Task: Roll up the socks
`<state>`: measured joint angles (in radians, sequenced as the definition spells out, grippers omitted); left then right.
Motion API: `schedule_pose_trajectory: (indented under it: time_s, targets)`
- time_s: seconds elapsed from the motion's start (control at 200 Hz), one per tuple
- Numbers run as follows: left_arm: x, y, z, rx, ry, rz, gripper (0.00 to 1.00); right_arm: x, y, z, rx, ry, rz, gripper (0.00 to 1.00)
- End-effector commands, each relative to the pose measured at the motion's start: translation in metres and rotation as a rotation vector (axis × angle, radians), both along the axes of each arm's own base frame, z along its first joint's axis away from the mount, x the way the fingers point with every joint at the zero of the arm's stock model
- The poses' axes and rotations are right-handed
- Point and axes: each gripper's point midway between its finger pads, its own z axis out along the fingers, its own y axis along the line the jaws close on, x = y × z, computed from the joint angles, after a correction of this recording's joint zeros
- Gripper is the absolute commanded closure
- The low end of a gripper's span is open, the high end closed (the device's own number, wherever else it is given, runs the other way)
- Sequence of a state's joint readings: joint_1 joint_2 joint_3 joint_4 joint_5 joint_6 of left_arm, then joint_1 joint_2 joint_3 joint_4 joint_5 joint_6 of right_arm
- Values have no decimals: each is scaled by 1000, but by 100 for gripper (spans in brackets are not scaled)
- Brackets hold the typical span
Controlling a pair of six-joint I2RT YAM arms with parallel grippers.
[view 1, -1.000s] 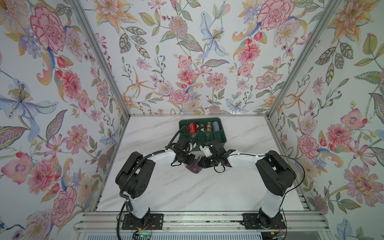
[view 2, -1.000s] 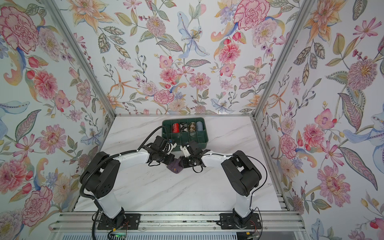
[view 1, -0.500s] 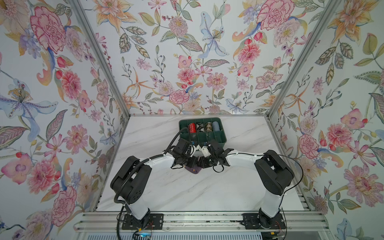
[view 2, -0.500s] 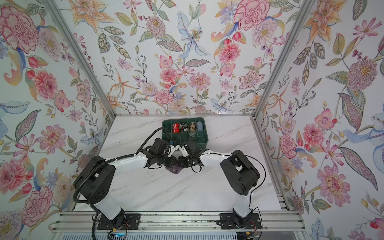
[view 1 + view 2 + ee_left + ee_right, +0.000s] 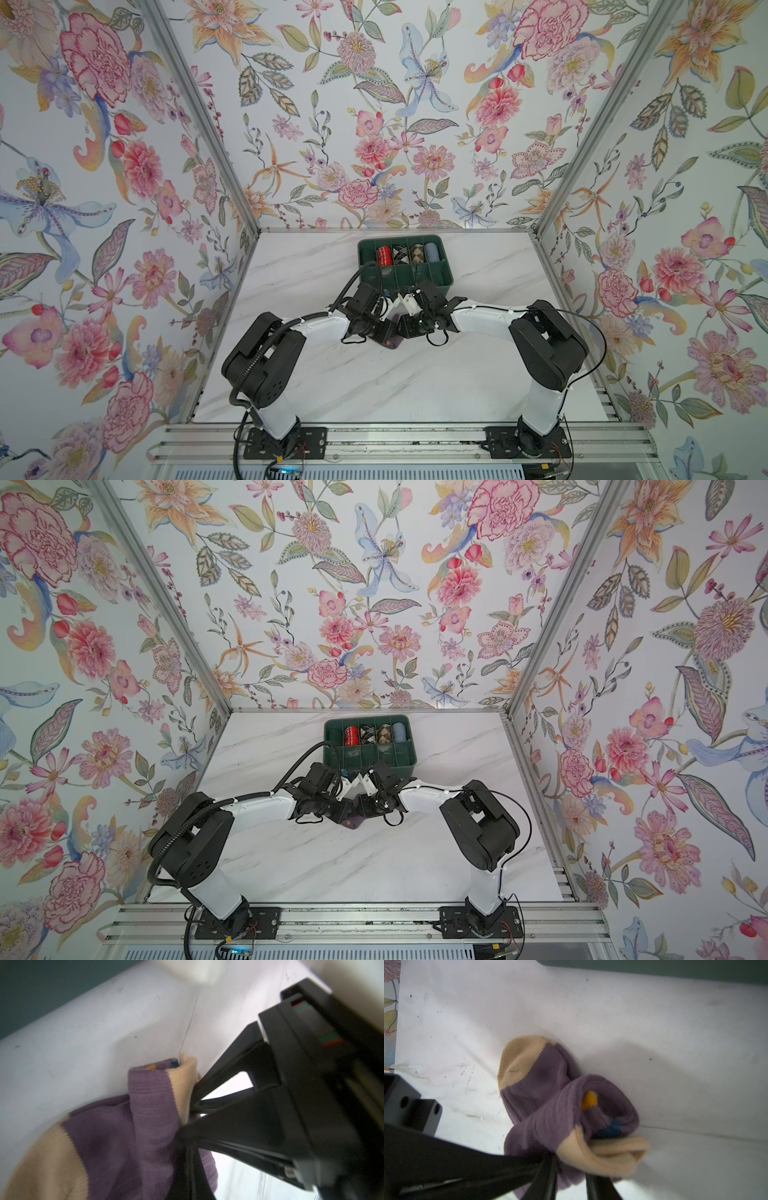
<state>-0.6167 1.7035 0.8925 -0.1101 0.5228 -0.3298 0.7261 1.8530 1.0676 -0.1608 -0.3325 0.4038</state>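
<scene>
White marble bench (image 5: 415, 386), centre, just in front of the green tray (image 5: 415, 279): half-rolled socks (image 5: 550, 1109) lie on the surface, left fingers (image 5: 477, 1163) closed tight on the purple fabric at one side, right fingers (image 5: 228, 1140) slightly parted astride the roll's tan end, tips touching it.

Robot test cell, not a home: floral wallpaper walls (image 5: 374, 104) stand framed by bare aluminium posts (image 5: 199, 120) around a marble-look tabletop (image 5: 395, 382). A left arm (image 5: 320, 328) and a right arm (image 5: 482, 322), white and black with loose cables, are bolted to an aluminium rail (image 5: 395, 444) along the front. At the back, a green divided bin (image 5: 432, 279) holds sock rolls (image 5: 384, 255).
</scene>
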Motion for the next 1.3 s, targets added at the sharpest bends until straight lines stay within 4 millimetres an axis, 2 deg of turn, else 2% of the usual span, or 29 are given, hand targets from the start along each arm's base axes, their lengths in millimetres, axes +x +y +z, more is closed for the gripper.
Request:
schedule_pose_trajectory:
  time_s: [0.0, 0.18, 0.36, 0.415, 0.43, 0.49, 0.665, 0.796, 1.296]
  targets:
    - [-22, 25, -39, 128, 96, 12, 100, -33, -38, -39, -181, 125, -13, 74]
    - [-23, 29, -51, 118, 116, 30, 100, -28, -34, -17, -82, 96, -31, 71]
    - [-24, 32, -58, 116, 130, 34, 100, -27, -33, 13, 112, 96, -78, 66]
    - [-24, 34, -60, 117, 134, 40, 100, -32, -31, 20, 172, 107, -77, 64]
    - [-23, 35, -61, 117, 135, 42, 100, -26, -37, 22, 190, 110, -105, 64]
    - [-23, 38, -62, 112, 140, 51, 100, -26, -38, 25, 246, 126, -121, 63]
    - [-20, 50, -65, 113, 139, 88, 100, -29, -35, 23, 343, 176, -155, 62]
    - [-19, 51, -63, 87, 133, 98, 100, -28, -29, 19, 375, 197, -172, 62]
    - [-22, 58, -72, -1, 163, 158, 100, -27, -14, 3, 397, 231, -222, 62]
